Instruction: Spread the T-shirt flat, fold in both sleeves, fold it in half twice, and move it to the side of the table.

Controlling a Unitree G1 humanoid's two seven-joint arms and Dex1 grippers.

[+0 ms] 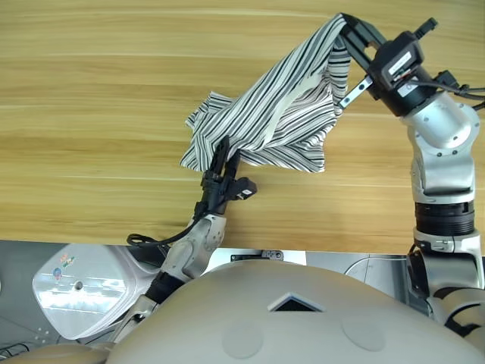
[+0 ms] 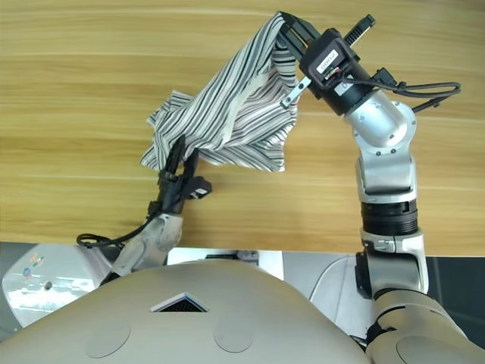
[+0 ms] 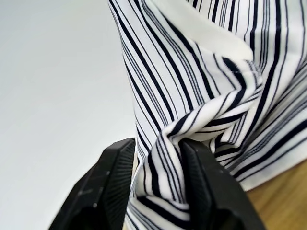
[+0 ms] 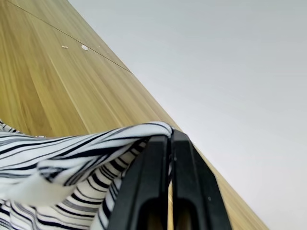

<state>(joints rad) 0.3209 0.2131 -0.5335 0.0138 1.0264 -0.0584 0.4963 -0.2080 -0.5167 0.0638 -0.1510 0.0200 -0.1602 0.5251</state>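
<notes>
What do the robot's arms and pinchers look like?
Both arms are shiny silver-grey with rounded joints. The right arm has a ribbed black ring, looping black cables and a white label on its black wrist block. The left arm has a black cable. The left gripper and right gripper are black, each with two ribbed fingers.

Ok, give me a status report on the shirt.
Left gripper open around T-shirt, near edge. Right gripper shut on T-shirt, lifted high. T-shirt bunched, hanging between them, not flat.

T-shirt (image 1: 280, 114), striped: 1; grippers: 2, left gripper (image 1: 227, 152) at its 7 o'clock, right gripper (image 1: 345, 21) at 1 o'clock; table (image 1: 91, 91), wooden: 1.
</notes>
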